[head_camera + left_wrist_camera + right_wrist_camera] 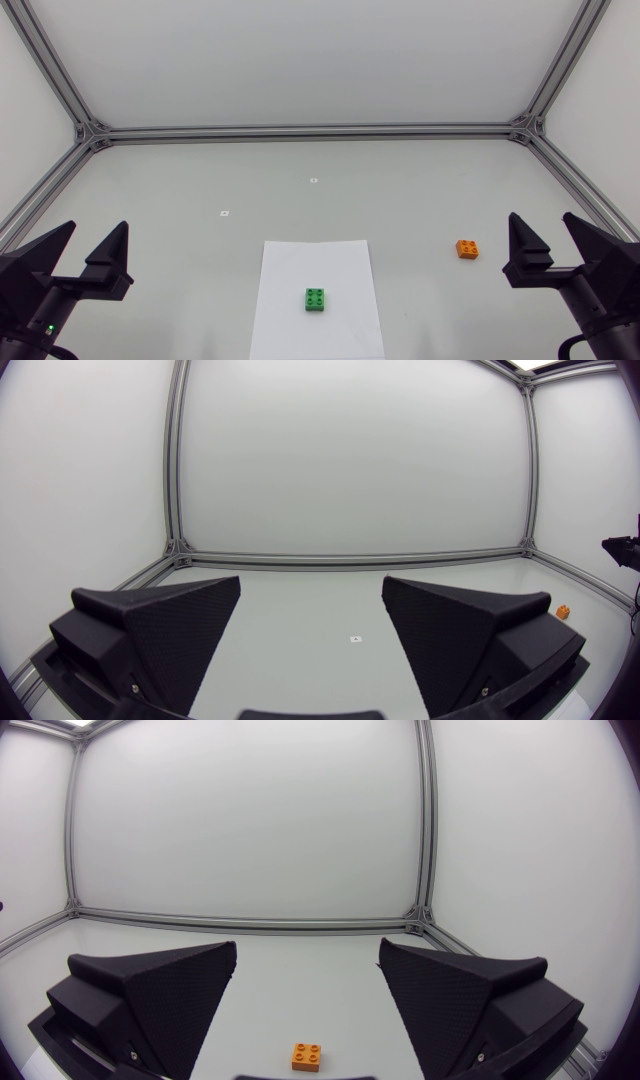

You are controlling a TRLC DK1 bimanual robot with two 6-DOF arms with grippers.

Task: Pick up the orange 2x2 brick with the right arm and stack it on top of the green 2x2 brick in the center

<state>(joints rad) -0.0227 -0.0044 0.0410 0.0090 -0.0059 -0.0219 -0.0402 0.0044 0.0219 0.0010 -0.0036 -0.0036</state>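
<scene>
Right jaws stand open with orange brick [307,1056] ahead.

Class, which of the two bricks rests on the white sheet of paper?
The green brick: it sits on the white sheet, while the orange brick lies off the sheet on the bare table.

Your right pincer [307,946] spread wide, orange brick [307,1056] studs-up on the bench [300,978] between its jaws, touching neither, well short of the far edge
</scene>
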